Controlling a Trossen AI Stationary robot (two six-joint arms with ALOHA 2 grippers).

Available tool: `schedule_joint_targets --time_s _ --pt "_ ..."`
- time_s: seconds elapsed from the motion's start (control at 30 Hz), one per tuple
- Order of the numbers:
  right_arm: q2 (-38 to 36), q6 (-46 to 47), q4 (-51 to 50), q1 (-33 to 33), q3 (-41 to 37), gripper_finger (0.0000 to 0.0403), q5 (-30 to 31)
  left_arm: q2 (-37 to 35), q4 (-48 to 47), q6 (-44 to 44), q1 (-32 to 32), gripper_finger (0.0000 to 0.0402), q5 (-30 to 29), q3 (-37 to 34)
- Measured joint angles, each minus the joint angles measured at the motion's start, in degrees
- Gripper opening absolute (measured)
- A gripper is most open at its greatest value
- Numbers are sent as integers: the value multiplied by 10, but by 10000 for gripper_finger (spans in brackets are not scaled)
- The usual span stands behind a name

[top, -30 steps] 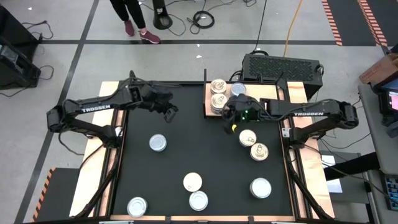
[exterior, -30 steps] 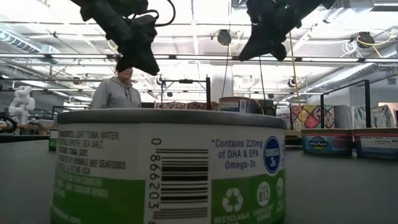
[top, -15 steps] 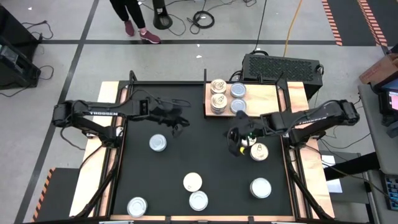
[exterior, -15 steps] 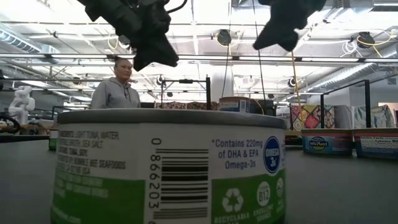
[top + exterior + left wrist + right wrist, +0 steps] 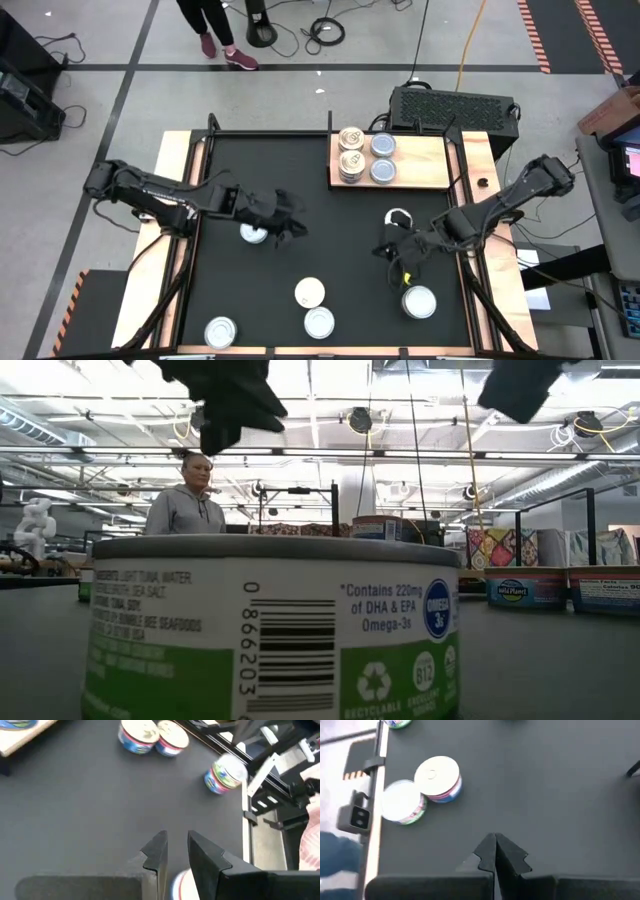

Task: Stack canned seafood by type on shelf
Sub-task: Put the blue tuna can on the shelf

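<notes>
In the left wrist view, a can [image 5: 176, 885] just behind the left gripper's fingertips [image 5: 161, 851] shows only as a pale sliver, the rest hidden by the fingers and cut off at the frame's edge. Ahead of the right gripper's fingers [image 5: 496, 851], another can [image 5: 398, 723] is clipped by the frame, its label unreadable. In the low view, the nearest can [image 5: 270, 630] blocks most of the table.

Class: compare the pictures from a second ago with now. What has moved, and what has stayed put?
The left gripper swung from the table's far side toward the middle, above a tin. The right gripper, shut, drew back from the shelf toward the near right. The shelf's tins stayed put.
</notes>
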Motion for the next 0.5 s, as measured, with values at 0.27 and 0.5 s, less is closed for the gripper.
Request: schedule_joint_targets --time_s 0.27,0.5 --pt "22 229 37 87 0 0 58 12 -1 14 -88 77 -8 1" --pt "83 297 108 114 8 0 68 75 11 -74 -146 77 -3 1"
